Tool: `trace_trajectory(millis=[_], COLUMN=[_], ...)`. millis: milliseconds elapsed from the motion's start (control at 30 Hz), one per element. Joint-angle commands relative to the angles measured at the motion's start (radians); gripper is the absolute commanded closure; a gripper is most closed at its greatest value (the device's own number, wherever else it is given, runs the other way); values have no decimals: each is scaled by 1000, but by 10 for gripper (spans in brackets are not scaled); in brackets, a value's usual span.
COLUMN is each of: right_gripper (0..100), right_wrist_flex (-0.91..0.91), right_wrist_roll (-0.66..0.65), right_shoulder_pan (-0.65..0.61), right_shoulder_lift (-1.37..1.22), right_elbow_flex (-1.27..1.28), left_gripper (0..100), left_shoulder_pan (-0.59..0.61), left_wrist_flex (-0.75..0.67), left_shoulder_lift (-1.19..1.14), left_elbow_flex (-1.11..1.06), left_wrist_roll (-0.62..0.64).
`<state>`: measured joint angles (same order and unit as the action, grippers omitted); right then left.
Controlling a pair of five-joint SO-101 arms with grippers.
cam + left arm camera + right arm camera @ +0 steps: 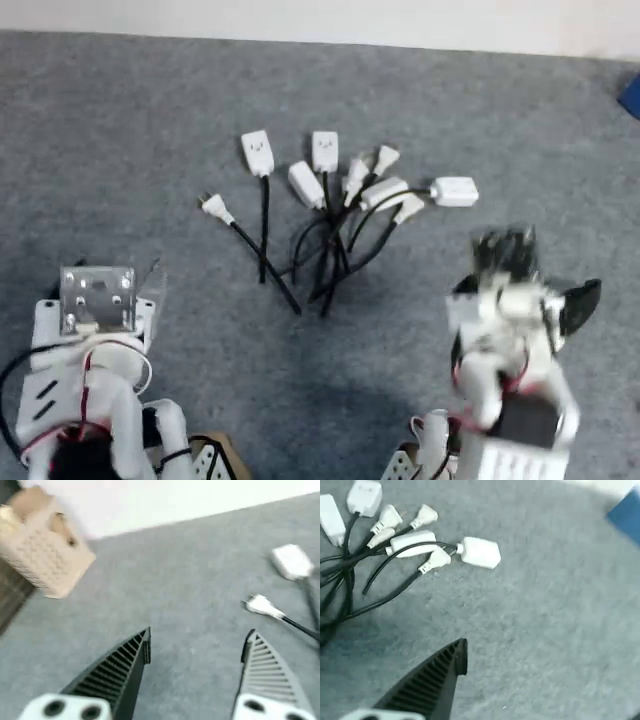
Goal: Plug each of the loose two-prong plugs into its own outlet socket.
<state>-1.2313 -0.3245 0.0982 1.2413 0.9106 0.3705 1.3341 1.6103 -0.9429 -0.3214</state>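
Right, from my end the bundle of black cords (325, 250) sits mid-table on the grey mat (120, 130), and I place everything off that. At the bundle's far end the white pieces fan out: five socket blocks (324, 151) and five plugs. A lone plug (214, 207) lies off the bundle's left side, apart from the rest, with one socket block just beyond it. The other four plugs (385, 158) sit among the sockets toward the bundle's far right, and the outermost socket block (455, 191) lies farthest right. Every plug I can make out lies loose on the mat, none pushed into a socket.

My left gripper (199, 632) hangs over bare mat to the near left of the bundle, jaws spread wide with nothing between them. The lone plug lies ahead of it, toward the bundle.

My right gripper (535, 265) hovers by the bundle's right side, nearer me than the outermost socket block. Its wrist view gives me one black finger (437, 672) with a broad stretch of mat beside it, and from above the other finger looks swung outward, so I read it as spread apart and holding nothing.

A beige basket (45, 555) stands well away from the bundle on the left arm's side. A blue thing (632, 95) sits far right of the bundle.
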Motion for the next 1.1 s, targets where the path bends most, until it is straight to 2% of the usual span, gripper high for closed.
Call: trace_trajectory(millis=[0,167,367,533,700,767,900,1067], right_gripper=[476,476,476,476,476,476,476,476], right_wrist_flex=[7,-79,18,114,122,125,174,255], right_wrist_roll=[150,339,388,365,365,365,344,305], right_shoulder_pan=[-10,-68,-193,-217,-216,-217,-214,-216], right_shoulder_lift=[-430,-837,-1066,-1030,-932,-892,-809,-717], right_elbow_flex=[-300,-584,-567,-472,-414,-366,-240,-110], left_gripper=[704,704,704,705,705,705,705,705], left_shoulder_pan=[-79,-154,-216,-311,-429,-432,-372,-314], left_wrist_flex=[51,78,78,143,190,175,48,5], left_shoulder_lift=[-283,-756,-1357,-1748,-1988,-2078,-2269,-2440], left_elbow_flex=[211,509,901,1259,1547,1627,1738,1890], left_wrist_roll=[32,32,68,84,189,238,341,353])
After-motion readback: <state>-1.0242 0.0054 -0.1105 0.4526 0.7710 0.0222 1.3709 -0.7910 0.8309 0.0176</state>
